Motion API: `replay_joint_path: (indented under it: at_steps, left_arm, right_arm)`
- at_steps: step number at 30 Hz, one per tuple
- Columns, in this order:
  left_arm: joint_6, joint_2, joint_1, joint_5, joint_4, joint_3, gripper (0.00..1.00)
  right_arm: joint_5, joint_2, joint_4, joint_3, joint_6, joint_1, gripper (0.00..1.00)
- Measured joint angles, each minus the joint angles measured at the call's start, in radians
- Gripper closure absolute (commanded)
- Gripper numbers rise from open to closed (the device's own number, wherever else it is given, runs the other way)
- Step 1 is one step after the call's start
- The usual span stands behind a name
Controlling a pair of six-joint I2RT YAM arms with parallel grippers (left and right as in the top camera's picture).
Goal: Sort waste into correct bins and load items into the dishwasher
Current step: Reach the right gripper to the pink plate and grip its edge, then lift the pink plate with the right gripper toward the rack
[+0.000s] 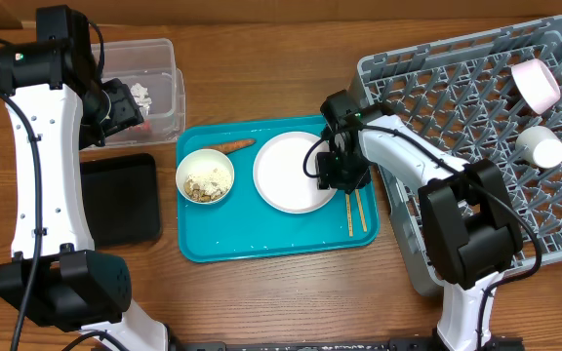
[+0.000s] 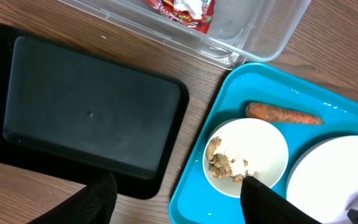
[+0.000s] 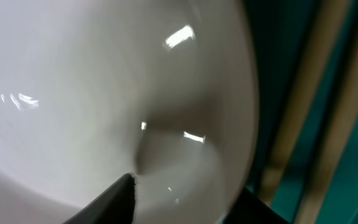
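A pale plate (image 1: 286, 175) lies on the teal tray (image 1: 261, 239) with chopsticks (image 1: 357, 210) to its right. My right gripper (image 1: 332, 171) is at the plate's right rim. In the right wrist view its fingers (image 3: 188, 186) straddle the rim of the plate (image 3: 104, 81), one on top and one under the edge. A white bowl (image 1: 205, 175) holds beige food scraps (image 2: 225, 165), and a carrot piece (image 2: 283, 114) lies behind it. My left gripper (image 1: 125, 102) is open and empty above the clear tub (image 1: 159, 54), which holds a red wrapper (image 2: 185, 11) and white paper (image 1: 142, 95).
The black tray (image 1: 120, 200) sits left of the teal tray. The grey dish rack (image 1: 457, 107) fills the right side and holds a pink cup (image 1: 537, 83) and a white cup (image 1: 541, 146). The chopsticks lie close to the right gripper.
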State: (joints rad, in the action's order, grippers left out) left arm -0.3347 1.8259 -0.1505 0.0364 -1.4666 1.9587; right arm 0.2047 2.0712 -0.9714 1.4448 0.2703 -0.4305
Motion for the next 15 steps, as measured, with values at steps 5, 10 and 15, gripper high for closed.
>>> replay_joint_path:
  at_steps: [5, 10, 15]
  left_arm:
    - [0.000, 0.000, 0.000, -0.003, 0.000, 0.000, 0.34]
    - [0.000, 0.000, 0.000, -0.003, 0.000, 0.000, 0.31]
    - [0.000, 0.000, 0.000, -0.003, 0.000, 0.000, 0.31]
  right_arm:
    - [0.001, 0.000, 0.018, -0.007, -0.004, 0.001, 0.85]
    - [0.002, 0.000, -0.004, 0.000, -0.003, 0.005, 0.94]
    - [-0.021, -0.003, -0.047, 0.072, -0.007, 0.016, 0.96]
